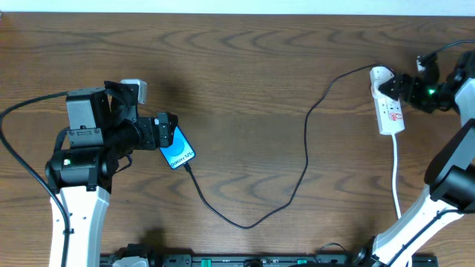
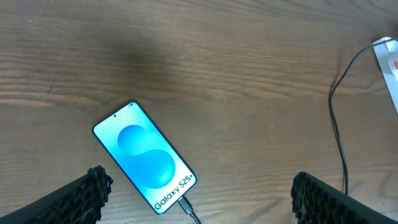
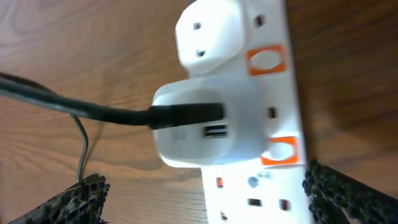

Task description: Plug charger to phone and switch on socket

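Left fingers (image 2: 87,193) spread wide over phone (image 2: 144,157) at 9 o'clock on table (image 1: 245,67), gripping nothing. Right fingers (image 3: 81,199) also apart, either side of socket (image 1: 389,111) at 3 o'clock. Charger (image 1: 304,148) runs between, plugged in both ends.

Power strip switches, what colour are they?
The switches are orange on the white power strip, clearest in the right wrist view.

The phone (image 1: 179,153) lies partly under the left gripper (image 1: 166,132), the charger (image 1: 252,223) looping across the table (image 1: 245,59) to the socket (image 1: 391,115) beneath the right gripper (image 1: 403,86)
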### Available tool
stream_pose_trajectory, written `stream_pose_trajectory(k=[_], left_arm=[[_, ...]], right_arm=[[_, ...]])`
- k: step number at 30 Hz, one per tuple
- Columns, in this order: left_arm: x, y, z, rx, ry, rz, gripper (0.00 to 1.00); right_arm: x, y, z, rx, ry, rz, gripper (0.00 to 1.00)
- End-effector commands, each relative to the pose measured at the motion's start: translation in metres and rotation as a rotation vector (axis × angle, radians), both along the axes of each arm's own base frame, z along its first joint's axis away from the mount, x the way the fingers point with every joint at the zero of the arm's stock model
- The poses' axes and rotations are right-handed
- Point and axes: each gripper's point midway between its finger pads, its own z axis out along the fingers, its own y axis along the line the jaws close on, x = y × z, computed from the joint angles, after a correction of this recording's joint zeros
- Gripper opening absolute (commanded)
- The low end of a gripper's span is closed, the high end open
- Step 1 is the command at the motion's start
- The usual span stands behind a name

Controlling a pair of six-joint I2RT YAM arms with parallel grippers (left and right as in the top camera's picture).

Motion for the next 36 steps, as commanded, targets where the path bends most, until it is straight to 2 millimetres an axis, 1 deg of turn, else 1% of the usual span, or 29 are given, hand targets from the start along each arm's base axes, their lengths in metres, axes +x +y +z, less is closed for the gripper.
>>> stream_pose_trajectory(k=[1,8,18,21,36], left_arm=[[0.000,0.001,-0.003,0.015,0.006,-0.001,0.95],[0.000,0.001,-0.003,0.015,0.006,-0.001,0.95],[0.000,0.001,-0.003,0.015,0.006,-0.001,0.95],[0.000,0.001,-0.003,0.015,0.006,-0.001,0.95],[0.000,0.001,-0.003,0.015,0.006,-0.001,0.95]], right_arm=[[0.004,-0.007,0.000,0.000,-0.011,-0.005,0.99],[0.006,-0.002,0.000,0.000,-0.011,0.007,0.99],[0.015,0.022,-0.001,-0.008,-0.021,0.060,0.99],[0.016,0.025,-0.003,-0.015,-0.017,0.068,0.99],[0.012,0.027,-0.007,-0.011,-0.001,0.069,0.99]])
